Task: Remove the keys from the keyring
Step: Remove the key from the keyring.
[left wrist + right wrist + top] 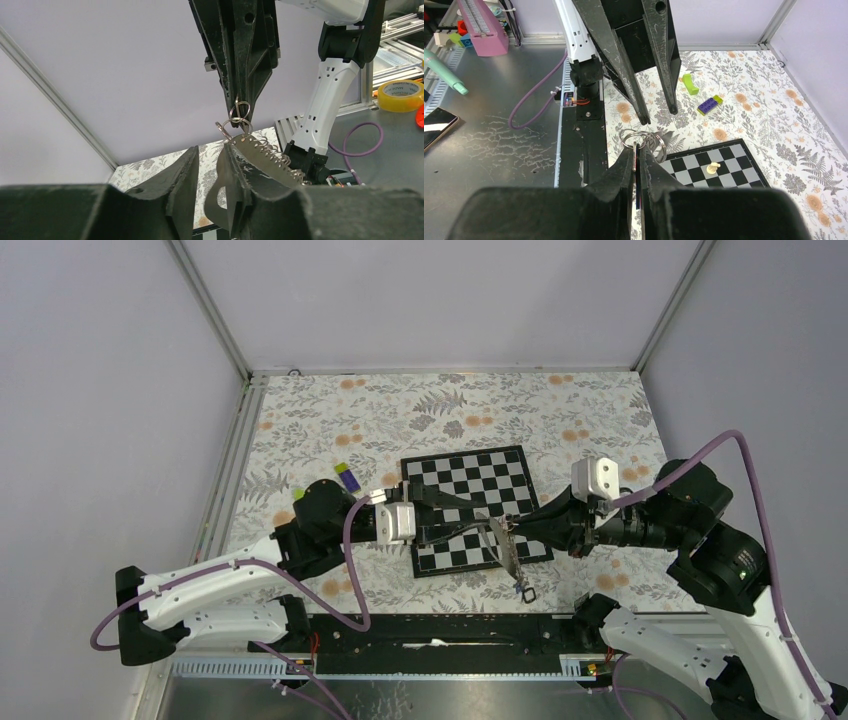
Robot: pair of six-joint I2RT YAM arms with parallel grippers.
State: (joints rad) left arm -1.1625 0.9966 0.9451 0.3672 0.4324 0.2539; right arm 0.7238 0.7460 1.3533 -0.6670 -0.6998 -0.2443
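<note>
Both grippers meet above the chessboard (470, 475). My right gripper (515, 530) is shut on thin flat silvery metal with a blue edge, seen edge-on in the right wrist view (638, 150); I take it for the keys. Metal rings (644, 137) stick out past its tip. The keyring's grey-brown strap (508, 555) hangs from the rings toward the near edge. In the left wrist view the strap (265, 155) shows in the gap between my left gripper's fingers. My left gripper (209, 150) is open, with table showing in the gap between its jaws.
A pale pawn (713, 168) stands on the chessboard. A lime-green piece (690, 84) and a purple-and-yellow stick (709, 105) lie on the flowered cloth at the left. A tape roll (400, 95) and a pink object (479, 25) sit off the table.
</note>
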